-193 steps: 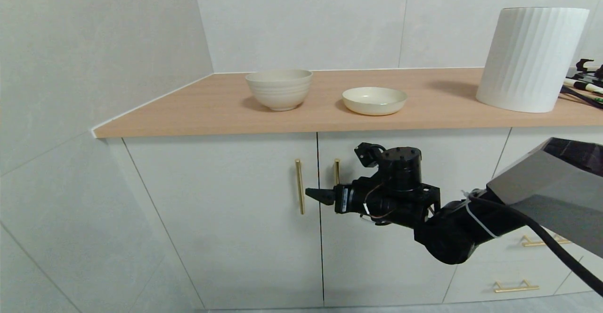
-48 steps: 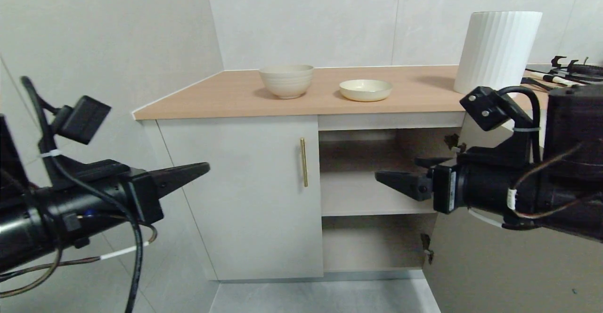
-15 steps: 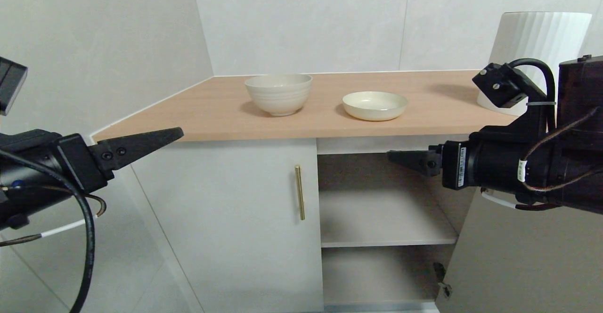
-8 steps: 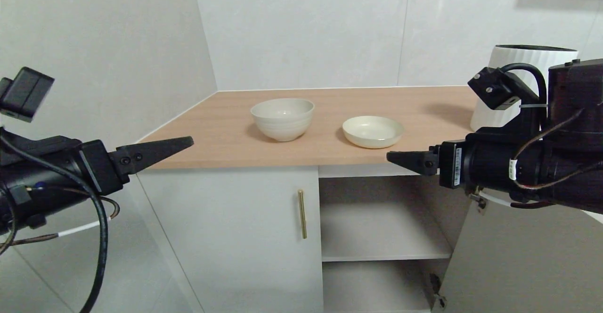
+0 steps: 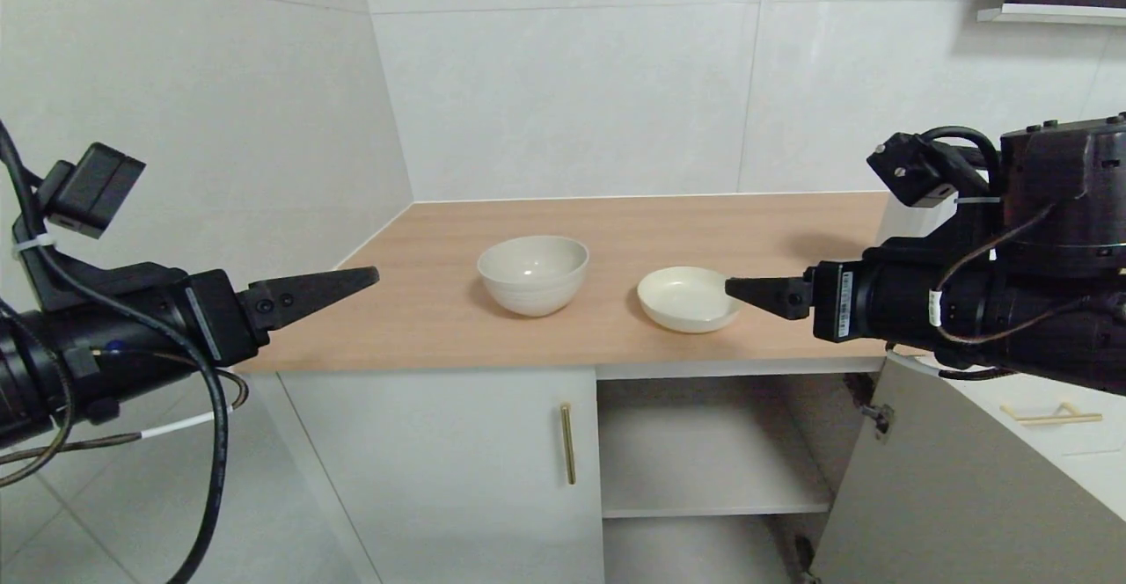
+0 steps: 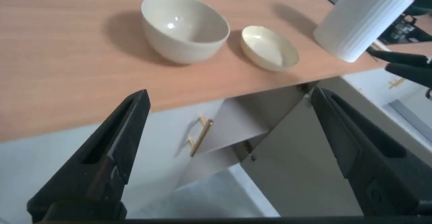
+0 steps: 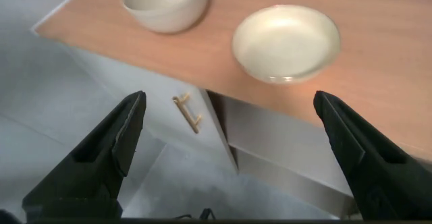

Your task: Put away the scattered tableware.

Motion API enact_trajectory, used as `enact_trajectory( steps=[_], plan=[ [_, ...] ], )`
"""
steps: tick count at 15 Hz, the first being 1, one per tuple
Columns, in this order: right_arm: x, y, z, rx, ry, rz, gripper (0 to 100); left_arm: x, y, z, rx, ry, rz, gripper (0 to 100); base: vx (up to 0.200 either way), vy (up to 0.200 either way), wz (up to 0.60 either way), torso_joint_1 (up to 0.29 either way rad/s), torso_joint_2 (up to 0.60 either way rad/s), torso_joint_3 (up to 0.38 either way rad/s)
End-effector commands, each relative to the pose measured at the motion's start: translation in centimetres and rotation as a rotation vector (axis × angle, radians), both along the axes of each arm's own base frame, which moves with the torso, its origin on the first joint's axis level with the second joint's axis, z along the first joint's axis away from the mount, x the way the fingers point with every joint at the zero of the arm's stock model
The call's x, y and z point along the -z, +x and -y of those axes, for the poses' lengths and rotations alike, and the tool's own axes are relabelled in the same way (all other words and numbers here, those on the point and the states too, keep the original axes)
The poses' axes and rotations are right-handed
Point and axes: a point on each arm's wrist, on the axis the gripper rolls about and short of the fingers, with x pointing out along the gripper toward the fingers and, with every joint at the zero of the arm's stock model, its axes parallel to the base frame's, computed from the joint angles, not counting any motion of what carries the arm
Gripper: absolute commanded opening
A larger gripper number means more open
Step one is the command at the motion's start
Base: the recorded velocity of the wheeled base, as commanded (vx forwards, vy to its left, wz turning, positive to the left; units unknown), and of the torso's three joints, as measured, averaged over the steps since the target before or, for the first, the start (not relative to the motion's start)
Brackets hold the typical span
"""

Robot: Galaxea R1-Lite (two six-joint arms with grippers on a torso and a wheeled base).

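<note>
A cream bowl point(image 5: 533, 273) and a shallow cream dish point(image 5: 687, 298) stand side by side on the wooden countertop point(image 5: 440, 320). My left gripper point(image 5: 365, 278) hovers off the counter's left corner, well short of the bowl. In its wrist view the left gripper point(image 6: 229, 99) is open, with the bowl point(image 6: 185, 27) and dish point(image 6: 270, 47) beyond it. My right gripper point(image 5: 734, 287) points at the dish's right rim from the front. That right gripper point(image 7: 229, 99) is open and holds nothing, and the dish point(image 7: 285, 42) and bowl point(image 7: 165, 5) lie just ahead.
Below the counter the right cabinet door point(image 5: 888, 496) hangs open, showing a bare shelf point(image 5: 704, 470). The left door with its brass handle point(image 5: 567, 443) is closed. A white ribbed container point(image 6: 361, 18) stands on the counter right of the dish. Tiled walls enclose the corner.
The head camera has risen, so the counter sits lower in view. Both grippers have come up from cabinet height to countertop level; the right one now points at the dish.
</note>
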Motion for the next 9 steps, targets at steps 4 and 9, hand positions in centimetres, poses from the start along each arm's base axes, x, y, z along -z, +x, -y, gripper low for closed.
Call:
enact_trajectory(
  steps=[4, 9],
  plan=[
    [0.8, 0.8, -0.5, 0.002, -0.009, -0.012, 100, 0.2, 1.6, 0.5, 0.011, 0.003, -0.027, 100, 0.000, 0.000, 0.00, 0.193, -0.45, -0.250],
    [0.7, 4.2, -0.5, 0.098, -0.016, -0.074, 100, -2.1, 5.7, 2.3, 0.002, 0.024, -0.090, 100, 0.000, 0.000, 0.00, 0.031, -0.06, -0.036]
  ],
)
